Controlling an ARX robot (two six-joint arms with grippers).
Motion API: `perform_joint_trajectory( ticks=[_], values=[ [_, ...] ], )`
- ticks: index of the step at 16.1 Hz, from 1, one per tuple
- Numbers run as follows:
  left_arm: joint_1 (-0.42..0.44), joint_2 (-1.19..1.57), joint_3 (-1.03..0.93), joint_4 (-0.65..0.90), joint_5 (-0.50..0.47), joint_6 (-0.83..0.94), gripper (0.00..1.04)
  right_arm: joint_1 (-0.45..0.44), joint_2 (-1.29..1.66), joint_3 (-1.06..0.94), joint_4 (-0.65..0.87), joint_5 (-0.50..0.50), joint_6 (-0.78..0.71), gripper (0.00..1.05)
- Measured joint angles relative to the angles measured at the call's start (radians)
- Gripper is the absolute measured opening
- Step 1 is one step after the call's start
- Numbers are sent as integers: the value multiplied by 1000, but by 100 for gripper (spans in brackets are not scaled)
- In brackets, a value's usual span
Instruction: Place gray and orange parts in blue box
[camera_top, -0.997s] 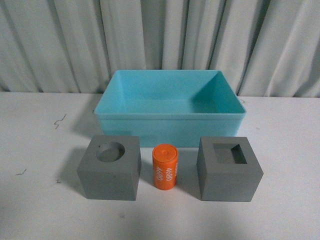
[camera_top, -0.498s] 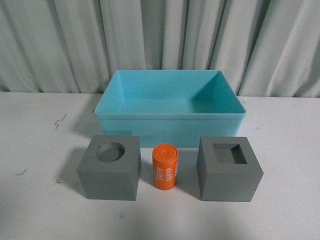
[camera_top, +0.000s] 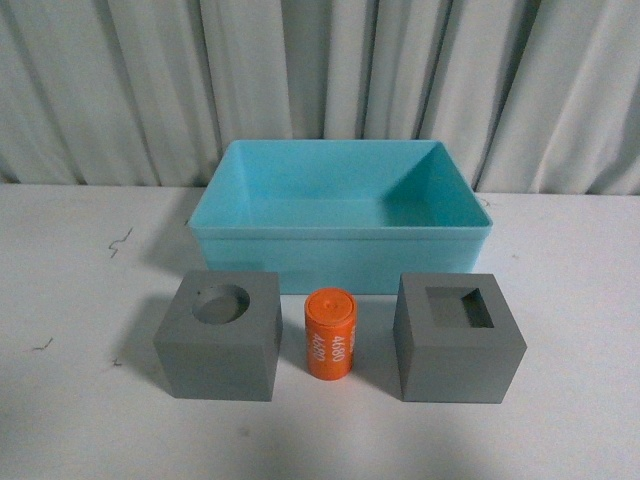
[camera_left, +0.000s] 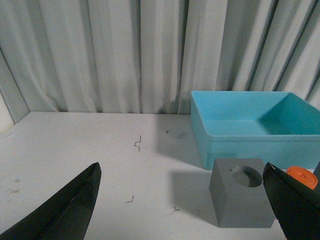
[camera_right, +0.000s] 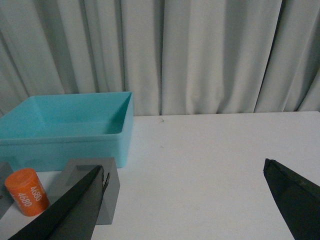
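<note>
The left gripper (camera_left: 181, 167) and right gripper (camera_right: 183, 166) both gape wide, empty, with the round-recessed matte gray cube (camera_top: 219, 337), orange "4680" cylinder (camera_top: 330, 336) and square-recessed matte gray cube (camera_top: 458, 340) ahead between them, the turquoise plastic bin (camera_top: 340, 262) beyond.

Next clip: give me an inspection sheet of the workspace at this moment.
Surface: white table, a few small dark scuffs.
Job's things: round-recess gray cube, upright orange cylinder and square-recess gray cube in a row, all outside the blue box, which stands behind them, empty.
Clutter: nothing seen.
Grippers: left gripper open, right gripper open, both holding nothing.
Cables: nothing seen.
Surroundings: pale curtain behind the table.
</note>
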Motion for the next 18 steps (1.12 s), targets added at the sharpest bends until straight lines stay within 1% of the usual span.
perform_joint_trajectory(
  ticks=[13, 14, 15, 16, 17, 18],
  values=[
    [0, 0, 0, 0, 0, 0, 98, 0, 0, 0, 0, 0, 0, 98],
    [0, 0, 0, 0, 0, 0, 98, 42, 54, 54, -169, 135, 54, 98],
    [0, 0, 0, -1, 1, 0, 98, 49, 287, 154, -314, 337, 168, 98],
    [0, 0, 0, 3, 2, 0, 98, -75, 445, 198, -262, 403, 221, 98],
    [2, 0, 0, -3, -2, 0, 98, -201, 539, 219, -185, 337, 221, 98],
    [0, 0, 0, -1, 0, 0, 98, -312, 654, 251, -78, 197, 176, 98]
  ],
)
